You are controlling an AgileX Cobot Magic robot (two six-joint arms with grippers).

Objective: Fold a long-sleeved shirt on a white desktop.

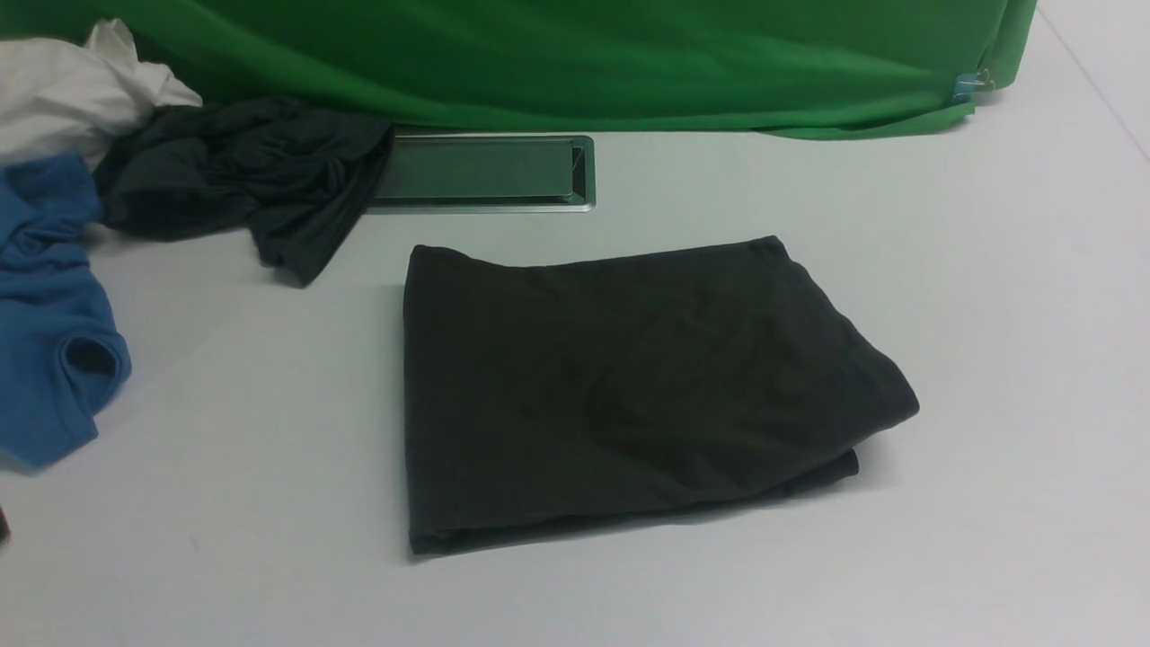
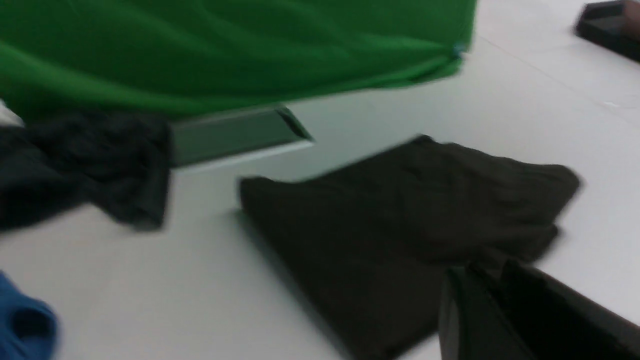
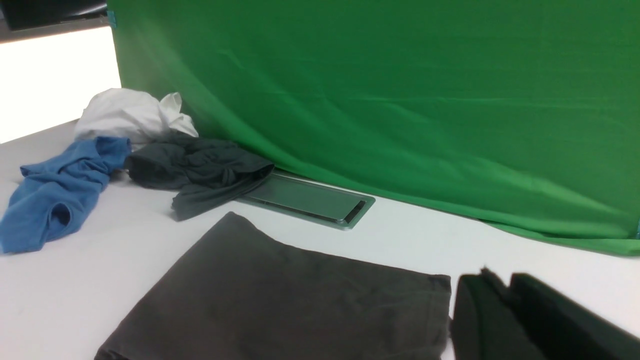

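long-sleeved shirt [image 1: 629, 386]: folded rectangle, flat on white desktop [image 1: 988, 314] | left gripper [image 2: 492, 310], right gripper [image 3: 500, 315]: holding nothing, opening maybe narrow, cannot tell

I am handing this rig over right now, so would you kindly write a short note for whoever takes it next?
Left claw: raised well above the desktop, holding nothing as far as the blurred view shows; open or shut unclear.
Right claw: fingers close together, empty, also raised well above the desktop.
The very dark brownish-black long-sleeved shirt lies folded into a compact rectangle mid-way across the smooth white desktop, one corner slightly uneven.
Done: the fold looks finished.
Left: perhaps square that corner. The slate-grey, bright blue and white garments at far left are not part of the job.
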